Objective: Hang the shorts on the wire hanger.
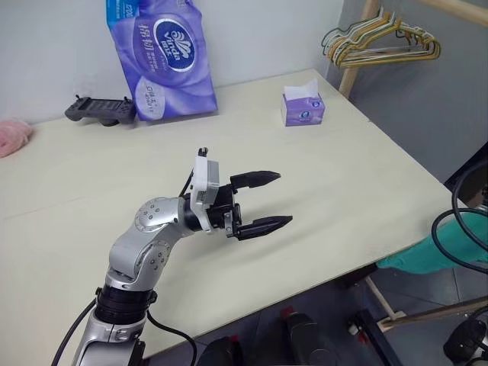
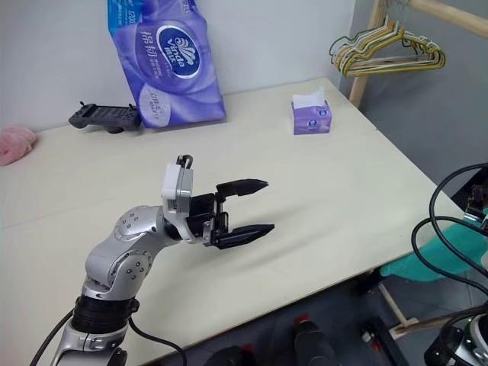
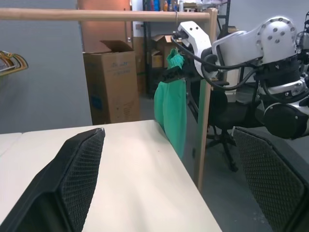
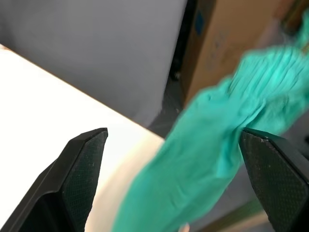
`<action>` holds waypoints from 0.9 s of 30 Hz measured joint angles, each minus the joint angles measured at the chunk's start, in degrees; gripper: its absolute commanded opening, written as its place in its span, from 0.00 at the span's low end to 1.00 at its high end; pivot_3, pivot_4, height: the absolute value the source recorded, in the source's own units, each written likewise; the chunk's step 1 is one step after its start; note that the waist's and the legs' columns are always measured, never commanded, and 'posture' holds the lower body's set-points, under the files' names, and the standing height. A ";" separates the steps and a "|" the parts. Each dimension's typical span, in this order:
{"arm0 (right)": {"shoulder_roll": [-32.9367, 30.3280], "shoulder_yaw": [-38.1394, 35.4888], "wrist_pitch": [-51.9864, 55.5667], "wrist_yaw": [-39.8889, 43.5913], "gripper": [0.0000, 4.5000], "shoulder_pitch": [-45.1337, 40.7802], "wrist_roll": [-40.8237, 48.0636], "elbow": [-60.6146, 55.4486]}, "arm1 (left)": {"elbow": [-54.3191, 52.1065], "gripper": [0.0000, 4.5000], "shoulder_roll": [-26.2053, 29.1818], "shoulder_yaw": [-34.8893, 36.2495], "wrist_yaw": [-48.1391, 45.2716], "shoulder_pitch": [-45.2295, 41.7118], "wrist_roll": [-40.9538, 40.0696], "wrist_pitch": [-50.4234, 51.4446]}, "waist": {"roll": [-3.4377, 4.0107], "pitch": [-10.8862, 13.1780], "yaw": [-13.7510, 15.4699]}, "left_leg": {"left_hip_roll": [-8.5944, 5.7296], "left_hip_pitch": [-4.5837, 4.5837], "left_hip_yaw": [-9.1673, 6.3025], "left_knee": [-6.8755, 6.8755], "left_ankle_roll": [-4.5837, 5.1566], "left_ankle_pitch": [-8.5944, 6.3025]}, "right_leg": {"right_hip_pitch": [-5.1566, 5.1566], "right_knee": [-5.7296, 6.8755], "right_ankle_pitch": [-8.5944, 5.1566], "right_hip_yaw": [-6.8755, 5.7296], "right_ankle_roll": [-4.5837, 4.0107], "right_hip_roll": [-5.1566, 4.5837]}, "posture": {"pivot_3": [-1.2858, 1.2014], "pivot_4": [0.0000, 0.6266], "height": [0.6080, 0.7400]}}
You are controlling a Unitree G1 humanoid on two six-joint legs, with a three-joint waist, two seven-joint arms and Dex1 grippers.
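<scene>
The left wrist view shows the shorts [image 3: 171,113] hanging from a wooden rail [image 3: 96,14] beyond the table [image 1: 343,183] edge, beside the right arm. The left gripper [image 1: 263,202] hovers level over the table, jaws wide and empty. The right gripper [image 4: 169,188] stands wide, shorts draped between its fingers, unclamped.

— What is found on the table [image 1: 366,191]?
— A tissue pack [image 1: 163,57] and a controller [image 1: 99,109] are set along its far edge, a tissue box [image 1: 303,105] to their right.
— And beyond the right edge?
— The shorts [image 1: 427,252] are seen hanging off the near right corner, bunched hangers [image 1: 381,42] behind on a rack.
</scene>
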 measured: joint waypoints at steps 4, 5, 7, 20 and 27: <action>-18.13 6.83 -23.18 -30.31 0.99 19.41 42.25 4.52 | -0.07 1.00 0.58 0.00 0.01 0.23 -0.18 0.03 | 0.01 0.73 0.23 | -0.13 -0.08 0.07 0.00 0.08 -0.04 | 0.01 0.02 -0.19 0.02 0.11 -0.15 | 0.37 0.33 1.00; -21.10 9.06 -30.58 -34.99 0.99 21.31 48.79 3.81 | -0.08 1.00 0.43 0.04 0.00 0.12 -0.20 0.03 | -0.45 0.99 -0.07 | -0.06 -0.01 0.12 -0.02 0.08 -0.04 | 0.17 0.00 -0.36 0.02 0.36 0.01 | 0.37 0.33 1.00; -23.97 11.86 -38.35 -37.34 0.99 22.73 51.87 1.88 | -0.08 1.00 -0.06 -0.21 -0.02 0.08 -0.26 0.03 | -0.78 1.18 -0.52 | 0.10 0.11 0.14 0.02 0.07 -0.04 | 0.28 -0.10 -0.38 0.02 0.40 0.19 | 0.38 0.33 1.00; -34.51 20.77 -54.71 -29.67 0.99 24.77 53.15 -1.12 | -0.08 1.00 0.04 -0.51 -0.04 0.08 -0.46 0.03 | -0.82 1.24 0.35 | 0.08 -0.05 0.07 0.06 0.00 -0.03 | 0.03 -0.16 -0.39 0.11 0.44 0.05 | 0.38 0.31 1.00; -41.52 20.86 -47.09 -10.25 0.99 22.51 53.20 4.33 | -1.73 1.00 0.72 -0.28 1.07 1.00 -0.79 0.34 | -0.83 1.26 0.65 | 0.12 -0.05 0.04 0.04 0.03 -0.04 | 0.03 -0.18 -0.39 0.08 0.43 -0.17 | 0.40 0.31 1.00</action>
